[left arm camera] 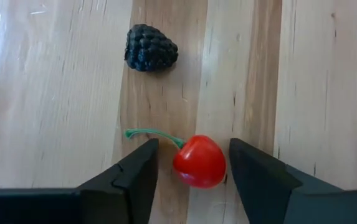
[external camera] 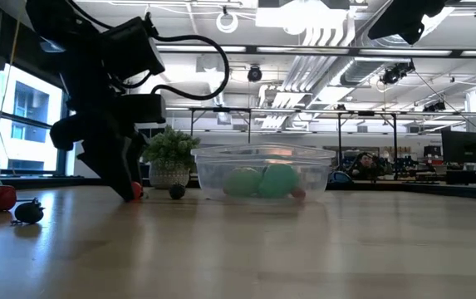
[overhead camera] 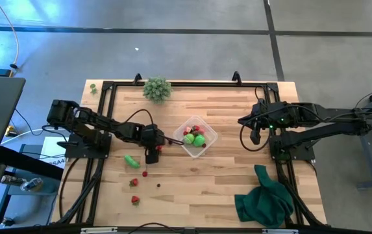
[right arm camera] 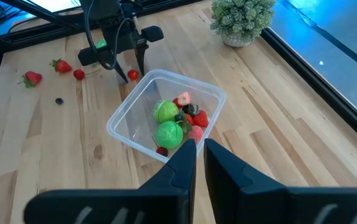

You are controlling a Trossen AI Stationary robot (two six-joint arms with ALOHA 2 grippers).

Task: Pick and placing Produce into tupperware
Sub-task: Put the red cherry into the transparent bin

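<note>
Holding green and red produce (right arm camera: pixel 177 122) — clear tupperware (right arm camera: pixel 123 118), mid-table.

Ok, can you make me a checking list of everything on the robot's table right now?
Surface: wooden table, black frame around it.
Job's things: tupperware mid-table holds green and red produce; cherry and blackberry beside it; green piece and strawberries nearer the front.
Clutter: bushy plant at the back edge; green cloth at the front right.
Grippers: left gripper down at the table, fingers open either side of the cherry; right gripper raised at the right, fingers shut, empty.
Cables: black cables along both arms.
Surroundings: grey floor; office room behind.
</note>
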